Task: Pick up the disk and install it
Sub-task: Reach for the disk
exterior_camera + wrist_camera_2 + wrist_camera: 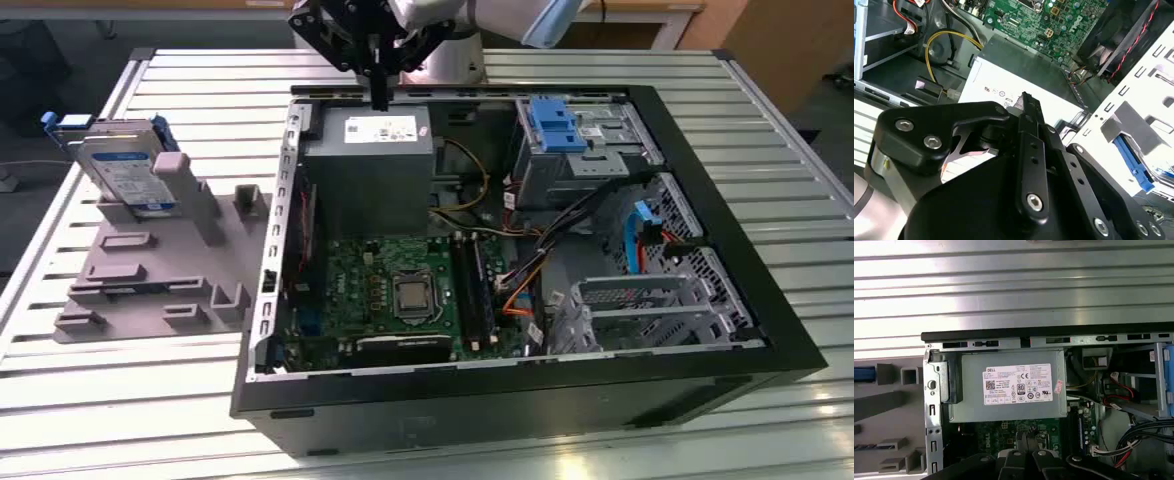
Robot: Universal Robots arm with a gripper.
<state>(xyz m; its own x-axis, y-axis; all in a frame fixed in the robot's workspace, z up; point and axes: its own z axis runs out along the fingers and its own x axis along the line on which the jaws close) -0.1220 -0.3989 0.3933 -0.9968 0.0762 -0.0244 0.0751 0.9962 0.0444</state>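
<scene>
Bright, even light comes from overhead. In the first wrist view the table (1014,290) glares nearly white along its slats. In the exterior view the computer case (751,230) holds soft shade inside. In the second wrist view perforated sheet metal (1154,65) burns out, and my black jaws carry faint highlights.

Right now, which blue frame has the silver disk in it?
The blue frame standing on the grey holder, outside the computer case at the exterior view's left. It holds the labelled disk; the blue bracket inside the case shows none.
</scene>
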